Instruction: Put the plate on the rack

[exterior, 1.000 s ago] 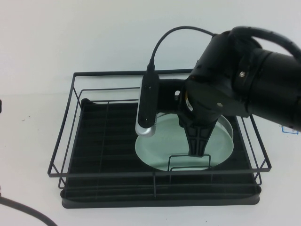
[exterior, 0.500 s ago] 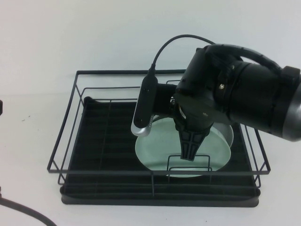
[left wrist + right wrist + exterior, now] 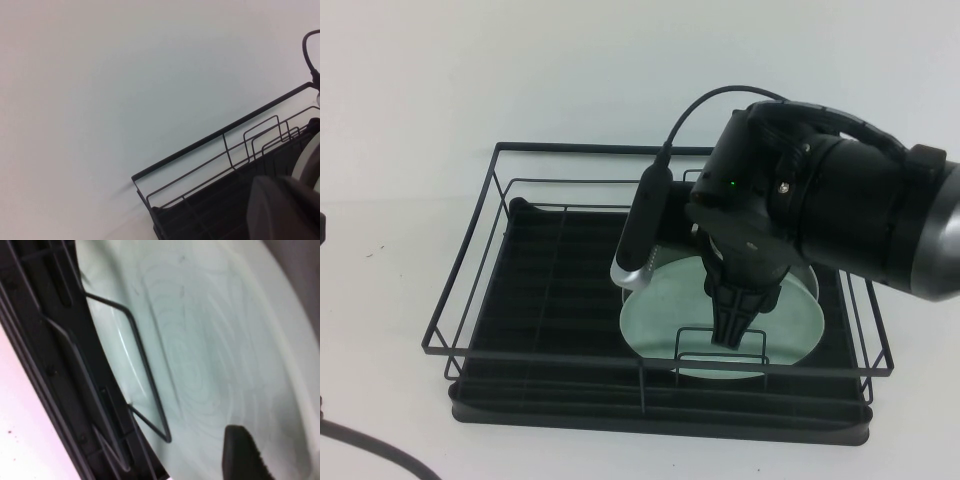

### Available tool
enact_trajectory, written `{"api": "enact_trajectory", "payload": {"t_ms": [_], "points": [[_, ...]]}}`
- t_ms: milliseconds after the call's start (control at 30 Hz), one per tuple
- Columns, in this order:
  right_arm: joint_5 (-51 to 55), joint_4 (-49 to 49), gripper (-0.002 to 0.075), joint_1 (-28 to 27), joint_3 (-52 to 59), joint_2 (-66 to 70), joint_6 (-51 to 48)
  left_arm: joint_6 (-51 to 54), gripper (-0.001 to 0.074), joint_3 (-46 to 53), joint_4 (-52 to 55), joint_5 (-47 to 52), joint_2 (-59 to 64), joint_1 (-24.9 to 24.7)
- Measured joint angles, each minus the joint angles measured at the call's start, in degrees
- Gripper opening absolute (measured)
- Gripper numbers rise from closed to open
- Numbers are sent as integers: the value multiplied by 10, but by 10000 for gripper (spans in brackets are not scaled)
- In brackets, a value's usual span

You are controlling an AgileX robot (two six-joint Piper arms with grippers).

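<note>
The pale mint-green plate [image 3: 660,320] lies tilted inside the black wire rack [image 3: 570,148], at its front right, behind a small wire loop holder [image 3: 720,331]. My right gripper [image 3: 733,335] points down over the plate's near half. It is part open at the plate. In the right wrist view one black fingertip [image 3: 242,452] lies on the plate's face [image 3: 200,340], next to the wire loop [image 3: 145,365]. The other finger is hidden. My left gripper [image 3: 285,210] shows only as a dark blur beside the rack's corner [image 3: 210,140], off to the left of the rack.
The rack stands on a white table [image 3: 400,120]. Its ribbed black drip tray [image 3: 550,300] is bare on the left half. A black cable [image 3: 360,445] lies at the front left edge. A silver-tipped camera bar [image 3: 640,250] hangs beside the right wrist.
The right arm and the plate have moved slightly right and toward the front of the rack. The rack itself has shifted a little to the right.
</note>
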Motion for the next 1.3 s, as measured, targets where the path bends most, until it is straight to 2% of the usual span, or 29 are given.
{"api": "enact_trajectory", "payload": {"t_ms": [233,700,933,1100,1300], "points": [[1,-14,315,0,0,-27,18,0,1,0,0,-13,0,0],[13,-2,315,0,0,-215,67,0,1,2,-16,-53,1,0],[2,37,311,0,10,-352,116,-14,1,75,-101,-192,1,0],[-49,72,268,0,76,-461,122,-13,1,128,-140,-213,1,0],[-130,121,204,0,254,-574,126,-13,1,148,-142,-211,1,0]]}}
